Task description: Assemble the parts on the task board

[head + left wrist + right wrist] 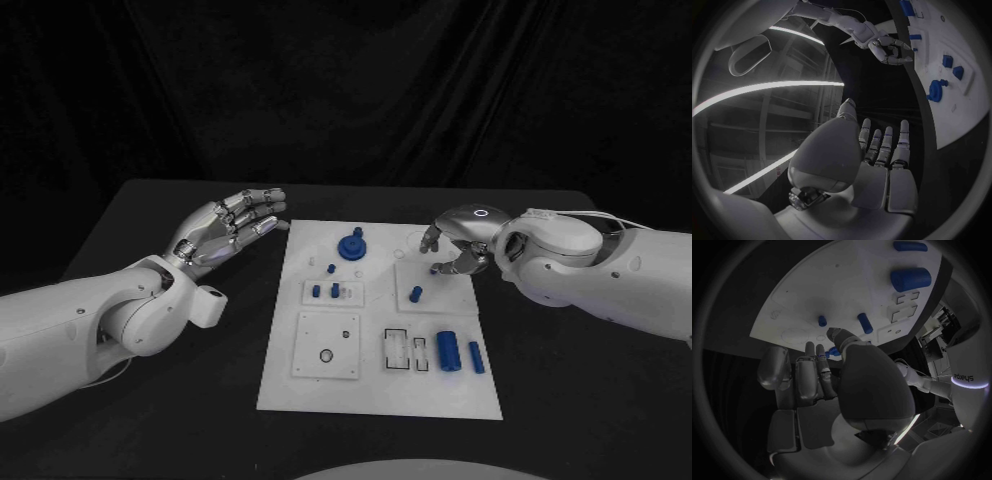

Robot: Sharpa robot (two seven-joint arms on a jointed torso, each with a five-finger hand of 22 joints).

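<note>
Task board (433,395), white plate: lies between the two hands, carrying blue parts. Blue cylinder (449,351) and slim blue peg (476,357): well short of the right hand. Left hand (228,228): beside the board, fingers spread, holding nothing. Right hand (459,246): over the board's far edge; grip cannot be told.
</note>
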